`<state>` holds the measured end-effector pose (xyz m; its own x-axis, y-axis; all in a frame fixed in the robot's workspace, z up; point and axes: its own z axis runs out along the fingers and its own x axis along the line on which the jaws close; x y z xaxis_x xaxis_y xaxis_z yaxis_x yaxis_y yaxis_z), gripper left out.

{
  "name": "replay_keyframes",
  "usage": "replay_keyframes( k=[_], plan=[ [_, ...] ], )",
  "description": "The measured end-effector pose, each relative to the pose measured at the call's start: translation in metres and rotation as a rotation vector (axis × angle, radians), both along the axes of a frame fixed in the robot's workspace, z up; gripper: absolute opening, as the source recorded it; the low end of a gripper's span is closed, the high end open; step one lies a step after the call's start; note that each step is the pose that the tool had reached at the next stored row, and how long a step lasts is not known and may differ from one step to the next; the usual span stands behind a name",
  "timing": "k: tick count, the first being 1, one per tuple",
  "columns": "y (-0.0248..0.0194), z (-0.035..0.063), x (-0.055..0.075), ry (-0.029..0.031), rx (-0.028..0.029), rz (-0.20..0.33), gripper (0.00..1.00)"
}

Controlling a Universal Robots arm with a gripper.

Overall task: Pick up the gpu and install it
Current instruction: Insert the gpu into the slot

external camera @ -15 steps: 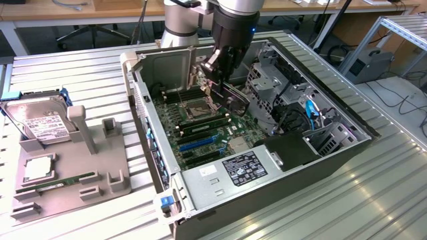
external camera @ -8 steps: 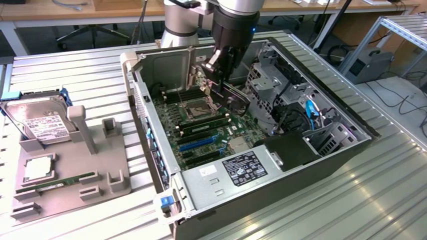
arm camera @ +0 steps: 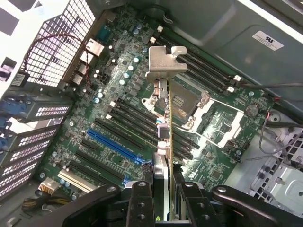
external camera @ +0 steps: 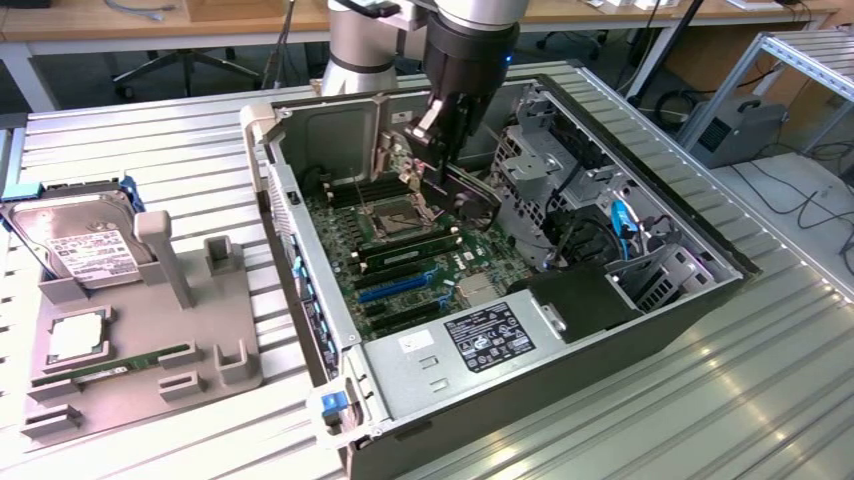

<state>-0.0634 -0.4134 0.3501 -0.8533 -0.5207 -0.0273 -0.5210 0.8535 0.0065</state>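
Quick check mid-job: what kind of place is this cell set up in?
Probably a robotics lab bench for PC assembly: an open computer case on a slatted aluminium table, a grey fixture holding a hard drive, and desks and an office chair behind.

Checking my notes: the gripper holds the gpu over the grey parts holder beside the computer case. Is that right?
Not quite. The gripper holds the gpu over the motherboard inside the open computer case, not over the grey parts holder beside it. The wrist view shows this.
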Motion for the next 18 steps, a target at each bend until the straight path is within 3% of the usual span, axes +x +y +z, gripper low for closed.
replay_keyframes(
  k=[18],
  plan=[
    [0.0000,0.0000,0.0000,0.0000,0.0000,0.076,0.27]
  ],
)
